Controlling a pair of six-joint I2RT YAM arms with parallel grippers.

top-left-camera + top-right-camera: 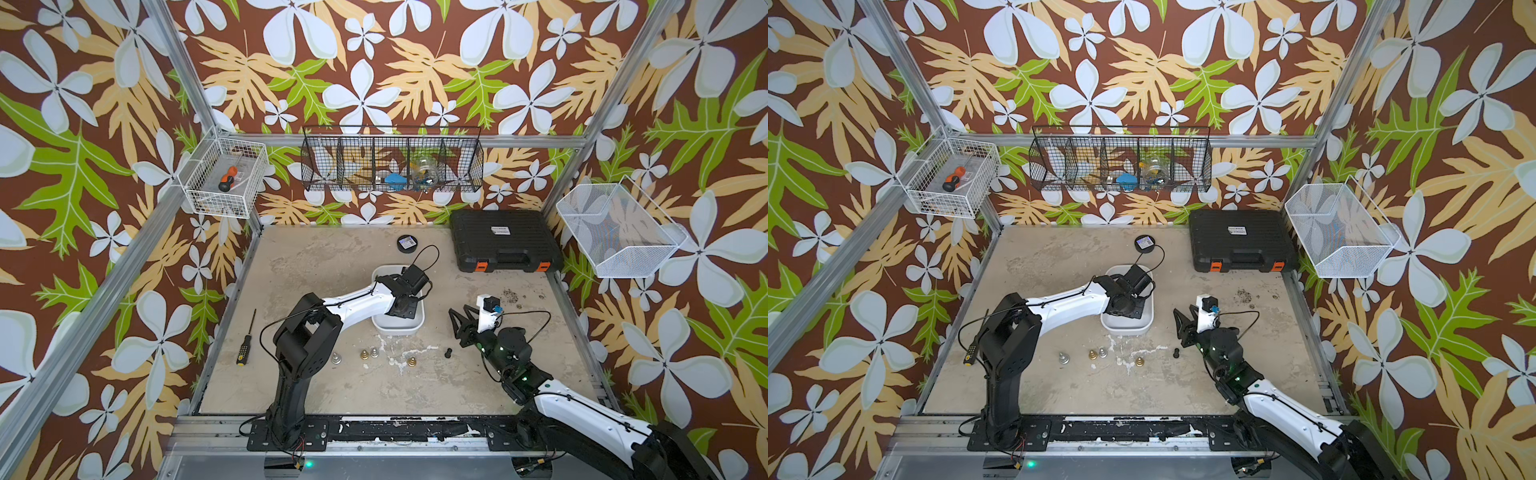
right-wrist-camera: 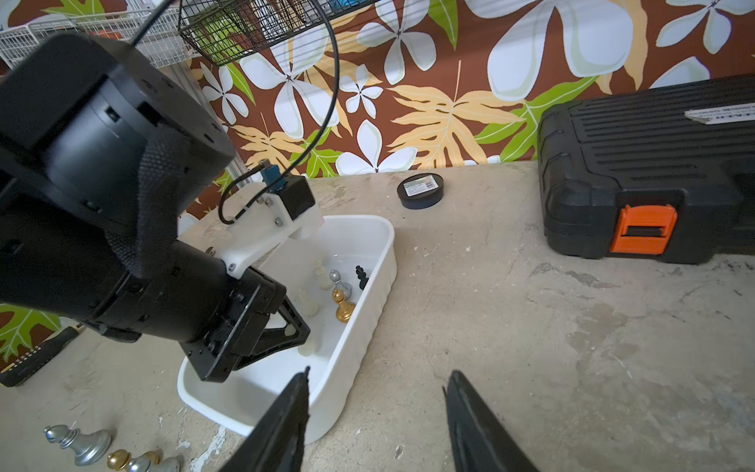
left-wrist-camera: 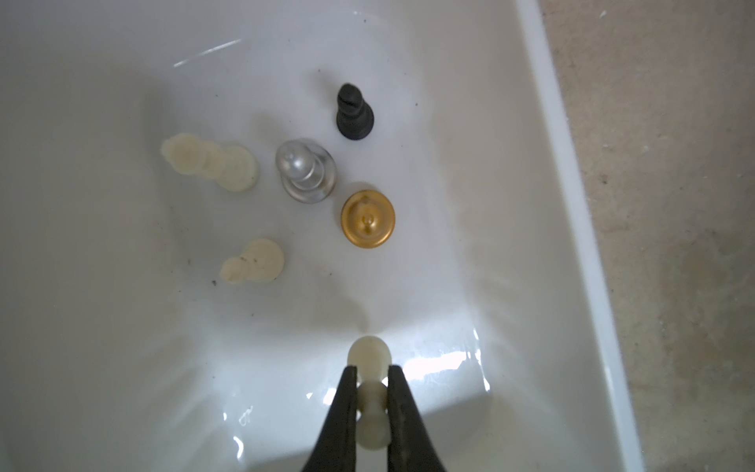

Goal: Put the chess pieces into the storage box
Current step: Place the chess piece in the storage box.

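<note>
— Five chess pieces (image 3: 306, 171) lie in the storage box (image 3: 549, 122): two cream, one silver, one gold, one black. What is the state of the left jaws?

— Clamped on a sixth, a cream piece (image 3: 369, 355), pinched at its waist. Its long axis runs in line with the jaws, base past the tips. It is inside the box walls and over bare floor. Whether it touches the floor cannot be told.

— Is release straight down?

— In my judgement, yes. The five others sit clear of it, further along the box.

— And the right jaws?

— Parted, holding nothing, over the tabletop just beside the box. Five pieces stand toward the tabletop's front edge. The black one (image 1: 448, 353) is nearest the right arm.
</note>
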